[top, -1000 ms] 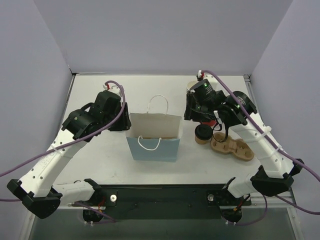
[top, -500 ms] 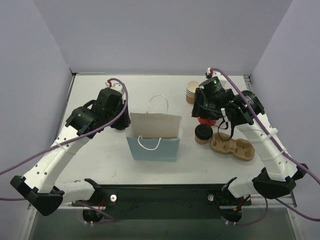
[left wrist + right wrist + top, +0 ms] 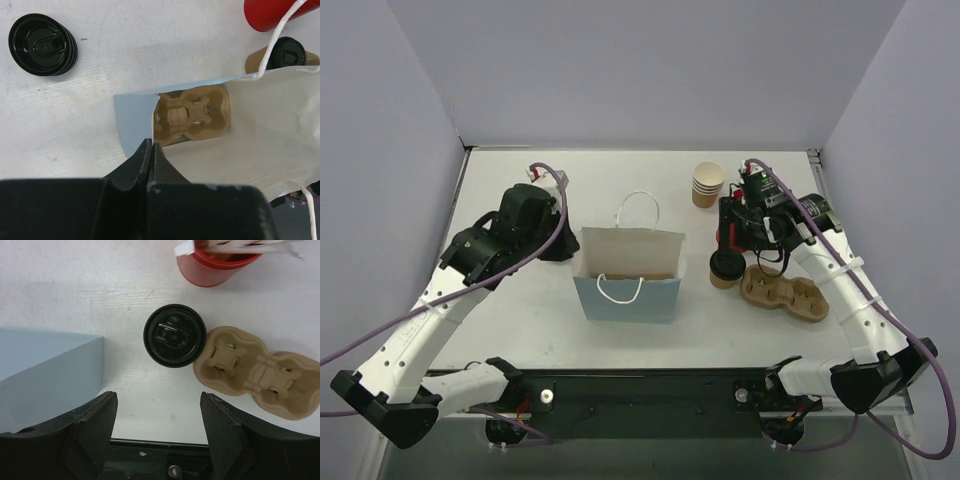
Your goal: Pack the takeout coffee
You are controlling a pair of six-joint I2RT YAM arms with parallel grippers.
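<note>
White, faintly scuffed tabletop [image 3: 520,320] carries everything, and on it the packing looks only partly done. Your right gripper [image 3: 156,407] stands wide and holds nothing. The takeout coffee [image 3: 174,335] sits straight ahead of it, centred on the gap between the fingers but clear of both — so the cup is not yet grasped, let alone bagged. It is a short kraft paper cup under a round, glossy black plastic lid with a moulded sip tab. Just right of the cup from that gripper lies a pulp cup carrier [image 3: 255,372], matte tan and two-lobed, its edge at or almost at the lid's rim. Farther ahead stands a red cup [image 3: 215,267] with white paper pieces poking out. Off to the gripper's left, a corner of the paper bag [image 3: 45,365] shows, pale blue and crisply creased.

Your left gripper [image 3: 151,147] is shut tight, its tips together right at the bag's near rim; you cannot tell whether paper is pinched between them. Beyond those tips the bag gapes open, white inside, with a second pulp carrier [image 3: 192,112] lying at the bottom, its wells empty. Far off to that gripper's left sits a stack of black lids [image 3: 44,44], shiny and nested.

What is left, you would judge — close on the coffee, lift it and seat it in the bag.
</note>
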